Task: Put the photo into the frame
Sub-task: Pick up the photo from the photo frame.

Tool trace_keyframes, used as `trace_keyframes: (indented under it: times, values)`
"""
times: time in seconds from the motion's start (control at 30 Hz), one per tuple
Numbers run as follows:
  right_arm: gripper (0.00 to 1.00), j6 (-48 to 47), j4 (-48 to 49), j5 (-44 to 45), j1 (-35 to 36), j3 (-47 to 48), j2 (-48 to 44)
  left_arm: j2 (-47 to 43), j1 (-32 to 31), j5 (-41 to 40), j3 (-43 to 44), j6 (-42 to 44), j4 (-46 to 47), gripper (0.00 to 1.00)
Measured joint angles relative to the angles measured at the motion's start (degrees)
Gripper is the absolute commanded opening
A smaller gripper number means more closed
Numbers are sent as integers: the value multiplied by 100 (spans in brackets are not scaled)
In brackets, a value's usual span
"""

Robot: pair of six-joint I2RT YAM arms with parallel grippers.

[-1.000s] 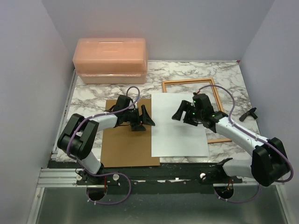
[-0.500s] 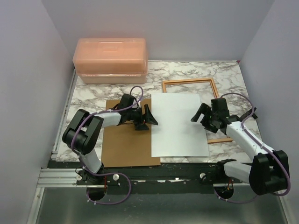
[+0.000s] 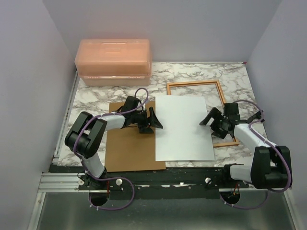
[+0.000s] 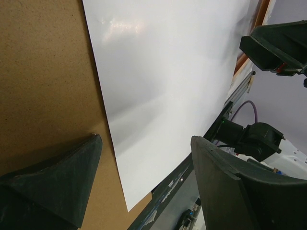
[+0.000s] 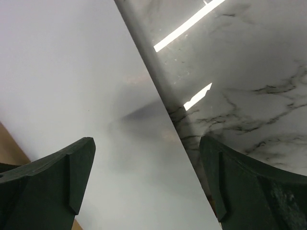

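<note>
Fingers spread, your left gripper (image 3: 151, 124) and right gripper (image 3: 212, 125) flank the photo (image 3: 182, 125); a lopsided pinch could crease it against the frame (image 3: 192, 84).

The 2 arms reach forward, elbows bent. The left end effector (image 3: 149, 123) and right end effector (image 3: 213, 123) point toward each other, held low, each with its 2 fingers spread wide and empty.
</note>
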Motion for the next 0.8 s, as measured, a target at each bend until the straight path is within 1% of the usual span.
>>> trace_keyframes:
  times: [0.07, 0.27, 0.43, 0.6, 0.7, 0.73, 0.77, 0.8]
  values:
    - [97, -44, 166, -256, -28, -37, 20, 4, -2, 2, 0, 9, 0, 75]
    - [91, -192, 564, -1196, -66, -225, -37, 39, -11, 9, 13, 24, 4, 74]
    - [86, -203, 737, -1939, -72, -345, -378, 83, -22, 28, 52, 26, 4, 74]
    - [81, -13, 1117, -2592, -72, -361, -780, 87, -26, 31, 66, 63, -11, 74]
    - [67, 79, 1316, -2824, -72, -361, -870, 85, -37, 28, 94, 138, -74, 74]
    - [64, 101, 1353, -2865, -72, -361, -872, 87, -37, 28, 105, 155, -92, 74]
    - [63, 122, 1375, -2889, -72, -361, -872, 87, -37, 28, 109, 166, -105, 74]
    - [59, 146, 1386, -2903, -72, -361, -872, 85, -37, 26, 111, 179, -120, 74]
